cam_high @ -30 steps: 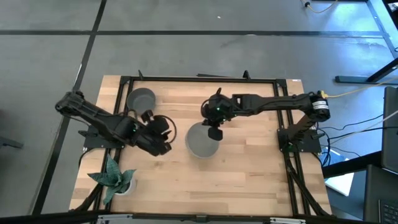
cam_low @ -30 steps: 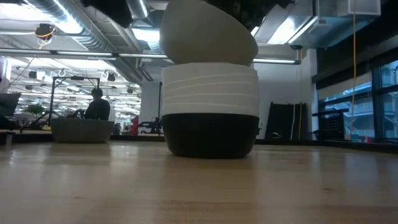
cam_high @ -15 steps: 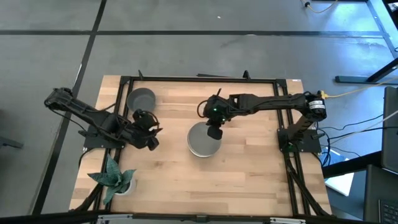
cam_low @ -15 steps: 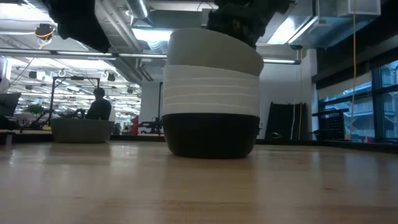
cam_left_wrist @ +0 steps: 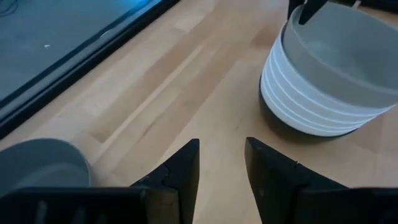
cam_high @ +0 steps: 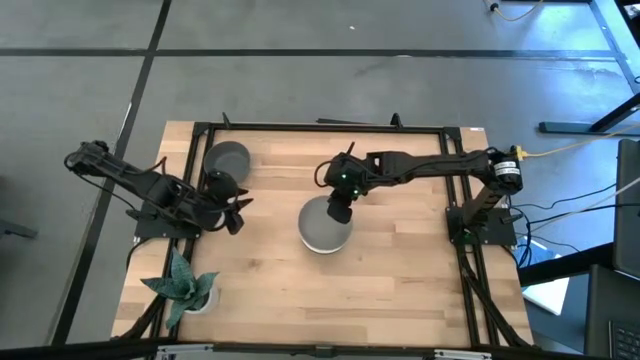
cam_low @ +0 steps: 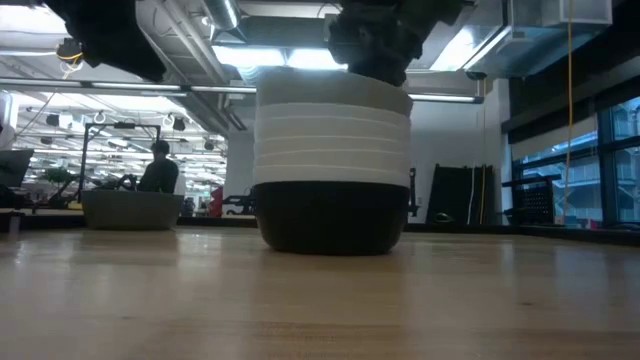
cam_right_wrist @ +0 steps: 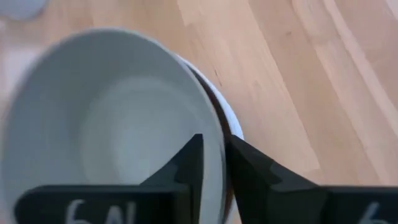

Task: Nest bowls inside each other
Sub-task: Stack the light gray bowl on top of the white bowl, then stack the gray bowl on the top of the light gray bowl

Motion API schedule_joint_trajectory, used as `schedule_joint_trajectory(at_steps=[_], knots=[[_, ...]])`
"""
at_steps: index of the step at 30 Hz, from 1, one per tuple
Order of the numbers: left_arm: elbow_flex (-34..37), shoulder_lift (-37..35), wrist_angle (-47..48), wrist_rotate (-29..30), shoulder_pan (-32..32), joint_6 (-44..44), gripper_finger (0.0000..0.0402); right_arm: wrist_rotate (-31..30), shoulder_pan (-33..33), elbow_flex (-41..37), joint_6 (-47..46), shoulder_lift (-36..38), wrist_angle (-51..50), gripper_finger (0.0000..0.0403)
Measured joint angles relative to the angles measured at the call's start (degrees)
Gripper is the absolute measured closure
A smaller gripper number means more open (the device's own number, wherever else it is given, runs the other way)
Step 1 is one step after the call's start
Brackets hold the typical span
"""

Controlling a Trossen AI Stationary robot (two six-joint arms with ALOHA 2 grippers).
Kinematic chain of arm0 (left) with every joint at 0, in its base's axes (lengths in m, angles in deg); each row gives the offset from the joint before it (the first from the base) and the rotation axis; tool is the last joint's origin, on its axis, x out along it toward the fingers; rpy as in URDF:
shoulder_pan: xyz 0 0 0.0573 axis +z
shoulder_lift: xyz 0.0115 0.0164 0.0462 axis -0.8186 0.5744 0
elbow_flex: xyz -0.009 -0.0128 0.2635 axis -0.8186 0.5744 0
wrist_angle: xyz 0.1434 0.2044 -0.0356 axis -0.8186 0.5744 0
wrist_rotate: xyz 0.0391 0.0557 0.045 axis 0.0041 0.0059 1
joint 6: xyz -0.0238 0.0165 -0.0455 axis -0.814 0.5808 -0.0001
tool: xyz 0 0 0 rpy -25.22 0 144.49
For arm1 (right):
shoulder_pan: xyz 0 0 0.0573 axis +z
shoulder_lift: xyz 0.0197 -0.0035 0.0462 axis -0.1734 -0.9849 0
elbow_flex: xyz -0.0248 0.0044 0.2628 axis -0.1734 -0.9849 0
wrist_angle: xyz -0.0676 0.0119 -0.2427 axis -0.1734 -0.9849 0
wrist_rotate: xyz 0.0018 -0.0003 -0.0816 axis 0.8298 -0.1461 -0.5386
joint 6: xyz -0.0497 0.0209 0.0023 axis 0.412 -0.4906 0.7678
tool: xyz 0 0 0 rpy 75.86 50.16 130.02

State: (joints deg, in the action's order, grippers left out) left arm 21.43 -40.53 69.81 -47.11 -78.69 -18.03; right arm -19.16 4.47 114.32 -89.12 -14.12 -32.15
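A stack of nested bowls (cam_high: 323, 225) stands mid-table: a black bowl (cam_low: 330, 215) at the bottom, white bowls (cam_low: 332, 140) in it, and a grey bowl (cam_right_wrist: 112, 124) sitting level on top. My right gripper (cam_high: 340, 207) is over the stack's far-right side, opening on the grey bowl's rim. My left gripper (cam_high: 238, 212) is open, hovering left of the stack and clear of it. A second grey bowl (cam_high: 227, 158) rests on its base near the far-left corner. My right gripper (cam_right_wrist: 214, 158) is letting go of the top grey bowl's rim (cam_right_wrist: 214, 130) on the far-right side, one finger (cam_right_wrist: 191, 158) inside the bowl and one (cam_right_wrist: 242, 165) outside. It comes from above, pointing down. The bowl sits level in the white bowls (cam_left_wrist: 311, 115) beneath.
A small green spiky plant (cam_high: 183, 285) in a pot stands at the near-left corner. The lone grey bowl (cam_left_wrist: 37, 165) lies just beside my left gripper. A black frame (cam_high: 320, 127) runs round the table's edges. Bare wood lies near and right of the stack.
My right gripper has gone down, and the grey bowl, which was tilted above the stack, has settled level into the white bowls. My left gripper has drawn back from beside the stack toward the table's left edge.
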Motion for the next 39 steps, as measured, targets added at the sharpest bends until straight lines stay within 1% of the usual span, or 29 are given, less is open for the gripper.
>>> schedule_joint_trajectory(at_steps=[2, 9, 13, 16, 19, 22, 24, 26, 31, 35, 39], knots=[[0.0, -0.47, -0.08, 0.0, 0.0, -0.11, 0.0278, 0.32, 0.0, 0.83, -0.21, 0.0, 0.49, 0.0318], [0.0, -1.18, -0.08, 0.35, 0.0, 3.55, 0.0278, 0.33, 0.04, 5.97, -1.05, 0.0, 0.71, 0.0261], [0.0, -1.14, -0.01, 0.37, 0.0, 6.17, 0.0278, -1.3, 0.09, 9.49, -0.32, 0.0, -0.12, 0.0239], [0.0, -1.14, 0.0, 2.03, 0.01, 6.79, 0.0278, -3.99, 0.09, 12.8, 0.04, 0.0, -2.82, 0.0231], [0.0, -1.14, 0.0, 3.47, 1.0, 7.23, 0.0278, -7.67, 0.17, 17.28, 0.54, 0.0, -9.08, 0.0229], [0.0, -1.14, 0.03, 2.26, 3.01, 8.3, 0.0278, -12.41, 1.23, 21.62, 2.38, 0.05, -13.95, 0.0231], [0.0, -1.14, 0.05, 1.31, 4.4, 8.33, 0.0278, -15.78, 2.89, 23.61, 4.63, 0.07, -14.46, 0.0234], [0.0, -1.14, 0.05, 1.11, 5.65, 8.77, 0.0278, -17.82, 4.85, 25.01, 6.46, 0.07, -14.36, 0.0236], [0.0, -1.52, 0.07, 0.86, 8.11, 9.81, 0.0278, -19.98, 7.91, 24.43, 7.79, 1.24, -14.82, 0.0237], [-0.02, -1.88, 0.12, 0.04, 9.12, 11.24, 0.0278, -26.26, 9.85, 23.09, 6.03, 3.9, -17.53, 0.0236], [-0.02, -2.09, 0.13, 0.02, 10.27, 11.67, 0.0278, -29.82, 11.44, 17.89, 3.33, 9.07, -16.09, 0.0236]])
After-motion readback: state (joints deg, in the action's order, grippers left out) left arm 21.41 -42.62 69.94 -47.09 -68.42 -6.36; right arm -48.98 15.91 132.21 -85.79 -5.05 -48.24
